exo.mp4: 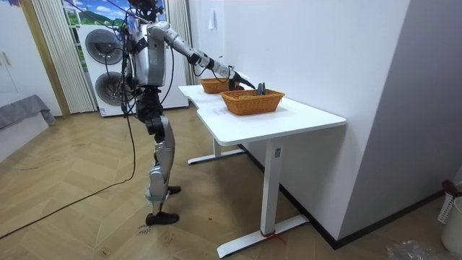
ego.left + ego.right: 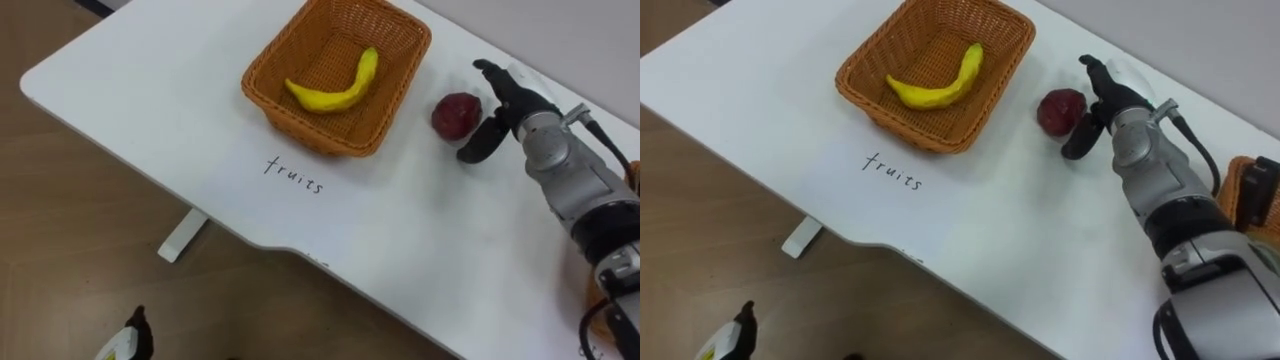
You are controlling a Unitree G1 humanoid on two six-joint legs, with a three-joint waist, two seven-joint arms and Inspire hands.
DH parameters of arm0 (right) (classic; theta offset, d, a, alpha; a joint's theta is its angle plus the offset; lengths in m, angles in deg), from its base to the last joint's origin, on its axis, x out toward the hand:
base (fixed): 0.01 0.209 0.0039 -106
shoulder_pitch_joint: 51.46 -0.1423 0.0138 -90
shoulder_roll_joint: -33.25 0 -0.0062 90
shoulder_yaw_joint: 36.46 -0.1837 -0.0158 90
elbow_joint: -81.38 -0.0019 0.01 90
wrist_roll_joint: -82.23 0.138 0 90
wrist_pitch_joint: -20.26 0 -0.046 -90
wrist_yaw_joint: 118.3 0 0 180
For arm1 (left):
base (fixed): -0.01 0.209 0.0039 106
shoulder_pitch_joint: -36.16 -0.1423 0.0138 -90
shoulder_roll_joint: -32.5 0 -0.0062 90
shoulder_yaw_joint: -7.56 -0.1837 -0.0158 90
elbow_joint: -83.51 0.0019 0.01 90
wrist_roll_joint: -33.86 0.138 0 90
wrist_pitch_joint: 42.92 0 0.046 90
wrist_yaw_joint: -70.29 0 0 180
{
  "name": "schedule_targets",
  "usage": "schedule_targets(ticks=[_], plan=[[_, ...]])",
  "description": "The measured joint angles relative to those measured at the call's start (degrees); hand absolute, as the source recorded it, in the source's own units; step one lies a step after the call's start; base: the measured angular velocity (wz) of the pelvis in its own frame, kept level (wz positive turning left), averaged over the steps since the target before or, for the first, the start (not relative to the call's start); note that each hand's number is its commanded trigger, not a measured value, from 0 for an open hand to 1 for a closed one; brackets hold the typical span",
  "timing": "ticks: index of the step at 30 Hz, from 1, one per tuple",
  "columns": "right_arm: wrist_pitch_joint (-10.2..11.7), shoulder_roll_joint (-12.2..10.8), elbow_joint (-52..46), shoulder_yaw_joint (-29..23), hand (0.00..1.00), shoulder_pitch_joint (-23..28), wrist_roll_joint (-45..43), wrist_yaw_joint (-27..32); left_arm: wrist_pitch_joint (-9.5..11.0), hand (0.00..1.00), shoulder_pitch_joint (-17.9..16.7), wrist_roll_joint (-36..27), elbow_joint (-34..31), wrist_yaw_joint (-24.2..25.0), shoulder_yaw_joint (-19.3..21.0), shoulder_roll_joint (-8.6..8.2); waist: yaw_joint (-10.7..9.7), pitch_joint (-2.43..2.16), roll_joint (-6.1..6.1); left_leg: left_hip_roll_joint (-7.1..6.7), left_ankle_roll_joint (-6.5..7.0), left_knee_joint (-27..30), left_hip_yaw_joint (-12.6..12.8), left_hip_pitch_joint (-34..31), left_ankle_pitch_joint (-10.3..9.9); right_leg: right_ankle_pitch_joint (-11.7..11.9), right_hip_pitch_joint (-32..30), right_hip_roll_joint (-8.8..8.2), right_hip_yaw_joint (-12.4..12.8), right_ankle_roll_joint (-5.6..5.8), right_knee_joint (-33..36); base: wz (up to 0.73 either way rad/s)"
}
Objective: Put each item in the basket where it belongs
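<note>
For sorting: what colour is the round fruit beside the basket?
Dark red round fruit; clearest in the left eye view.

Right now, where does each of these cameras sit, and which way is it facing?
Left eye view: on the robot's head, looking down at the white table, fruit basket with banana, and dark red fruit; its right arm and right robot hand show.
Right eye view: beside it, same downward look, plus the edge of a second basket.
Room view: standing apart, facing the whole robot at the table.
Shared: table, both baskets, outstretched right arm.
</note>
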Motion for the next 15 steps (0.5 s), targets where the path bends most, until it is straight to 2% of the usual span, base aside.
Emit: schedule_targets(ticks=[15], plan=[[0.85,0.78,-0.37,2.90,0.00,-0.50,-0.27,-0.58,0.92,0.00,1.12,0.00,1.20,0.23,-0.96,0.19,0.14,0.03,-0.52,0.01,0.00,-0.09,-0.04,0.05,0.00,0.00,-0.01,0.00,0.04,0.00,0.01,0.00]])
